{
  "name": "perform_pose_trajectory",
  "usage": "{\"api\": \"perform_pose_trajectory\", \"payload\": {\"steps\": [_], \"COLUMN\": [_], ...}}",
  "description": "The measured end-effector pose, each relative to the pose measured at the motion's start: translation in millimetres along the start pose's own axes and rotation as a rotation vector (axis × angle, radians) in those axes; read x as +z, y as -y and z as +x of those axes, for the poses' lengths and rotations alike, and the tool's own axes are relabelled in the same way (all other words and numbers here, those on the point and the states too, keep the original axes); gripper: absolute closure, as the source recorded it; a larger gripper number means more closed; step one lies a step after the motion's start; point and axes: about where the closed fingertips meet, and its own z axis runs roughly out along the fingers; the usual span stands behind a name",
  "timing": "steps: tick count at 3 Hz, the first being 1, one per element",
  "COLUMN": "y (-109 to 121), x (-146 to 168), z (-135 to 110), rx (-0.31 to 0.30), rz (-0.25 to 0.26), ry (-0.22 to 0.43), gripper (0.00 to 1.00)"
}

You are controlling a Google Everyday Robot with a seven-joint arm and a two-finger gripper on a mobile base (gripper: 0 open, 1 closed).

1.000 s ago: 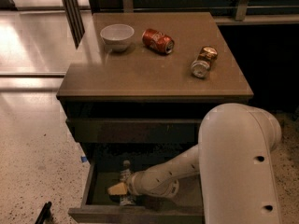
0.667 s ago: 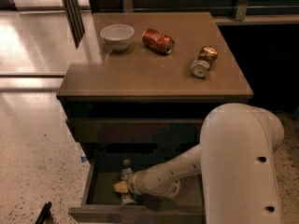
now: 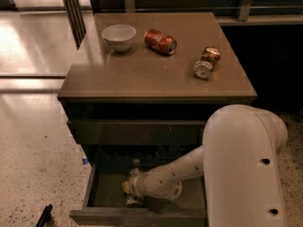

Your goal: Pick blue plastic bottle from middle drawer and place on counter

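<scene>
The middle drawer (image 3: pixel 93 188) is pulled open at the bottom of the dark cabinet and shows its greenish-grey floor. The blue plastic bottle (image 3: pixel 136 166) lies in the drawer's left half, end-on to me and mostly hidden by my wrist. My gripper (image 3: pixel 128 188) is down inside the drawer, right at the bottle's body. The bottle's near end (image 3: pixel 132 201) shows just below the gripper. The counter (image 3: pixel 142 74) is the tan top above the drawer.
On the counter stand a white bowl (image 3: pixel 119 36), a red soda can (image 3: pixel 160 41) on its side and a gold-brown can (image 3: pixel 206 62) on its side. The upper drawer front (image 3: pixel 137 132) is shut. My bulky white arm link (image 3: pixel 241 164) covers the drawer's right side. Speckled floor lies to the left.
The gripper has shifted slightly to the right inside the drawer, closer over the bottle. The things on the counter have not moved.
</scene>
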Motion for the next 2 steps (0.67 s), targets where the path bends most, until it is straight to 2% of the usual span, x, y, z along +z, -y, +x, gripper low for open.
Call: {"api": "perform_pose_trajectory", "payload": {"steps": [1, 2], "y": [0.0, -1.4], "x": [0.0, -3.2], "z": [0.0, -2.4], "rx": [0.0, 0.0], "rz": [0.0, 0.0], "ry": [0.0, 0.0], "gripper": [1.0, 1.0]}}
